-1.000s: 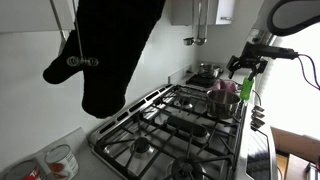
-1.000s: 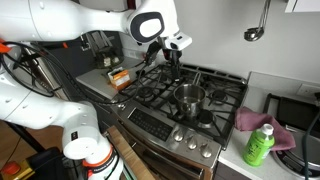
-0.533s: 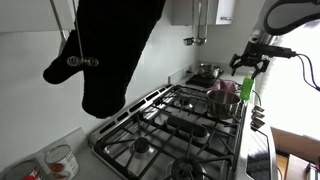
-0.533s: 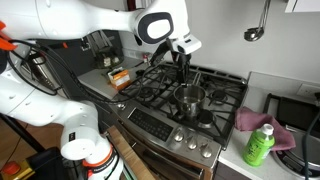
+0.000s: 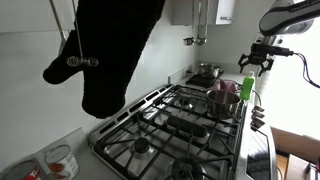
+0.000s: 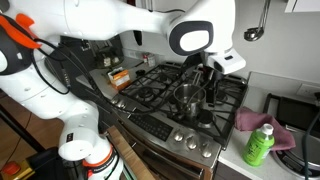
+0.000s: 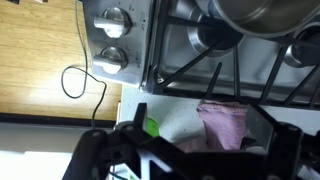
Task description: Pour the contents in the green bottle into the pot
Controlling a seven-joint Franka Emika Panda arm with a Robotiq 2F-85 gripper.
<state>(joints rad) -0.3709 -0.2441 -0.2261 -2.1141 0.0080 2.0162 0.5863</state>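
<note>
The green bottle (image 5: 247,88) stands upright on the counter beside the stove, next to a pink cloth (image 6: 262,125); it also shows in an exterior view (image 6: 259,146) and as a green sliver in the wrist view (image 7: 152,128). The steel pot (image 5: 224,98) sits on a front burner (image 6: 188,97), and its rim shows at the top of the wrist view (image 7: 255,15). My gripper (image 5: 262,58) hangs above the pot's side nearest the bottle (image 6: 213,88). In the wrist view the gripper (image 7: 196,112) is open and empty over the cloth.
A shinier steel pot (image 5: 207,72) sits on the counter beyond the stove. The gas stove grates (image 6: 160,85) and its front knobs (image 7: 113,58) are near. A black oven mitt (image 5: 110,50) hangs close to the camera. A ladle (image 6: 255,33) hangs on the wall.
The gripper has moved from the stove's back burners across the pot toward the counter with the bottle. The bottle and the pot have not moved.
</note>
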